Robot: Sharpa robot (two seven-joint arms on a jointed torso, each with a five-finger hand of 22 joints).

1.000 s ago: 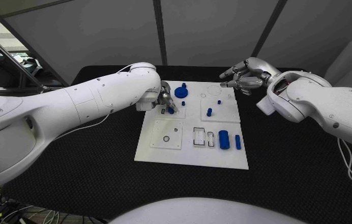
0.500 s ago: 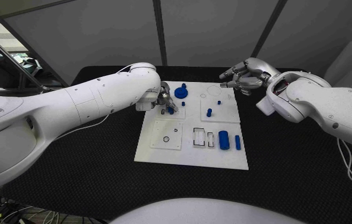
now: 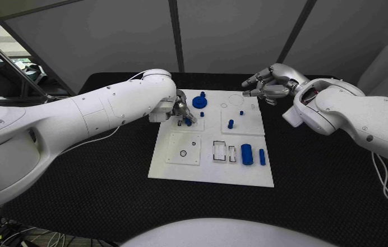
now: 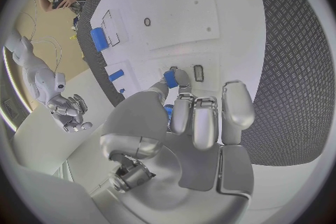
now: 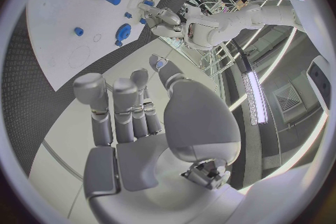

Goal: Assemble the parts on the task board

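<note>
Your left robot hand [image 3: 181, 110] pinches a small blue peg [image 4: 170, 78] at its fingertips, right over the slots on the board [image 3: 212, 171] just below them; its long axis looks roughly upright, so the coming move probably turns on lining it up with a slot. Past it lie smooth blue cylinders [image 3: 246, 154] on the matte white plastic. Your right robot hand [image 3: 270, 86] hovers beyond the board's far corner, fingers loosely spread, holding nothing.

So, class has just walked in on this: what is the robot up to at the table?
It is assembling small blue parts on the white task board. The left robot hand is above the board's far left, pinching a small blue part. The right robot hand hovers off the board's far right corner, holding nothing. Other blue parts lie on the board, unplaced.
</note>
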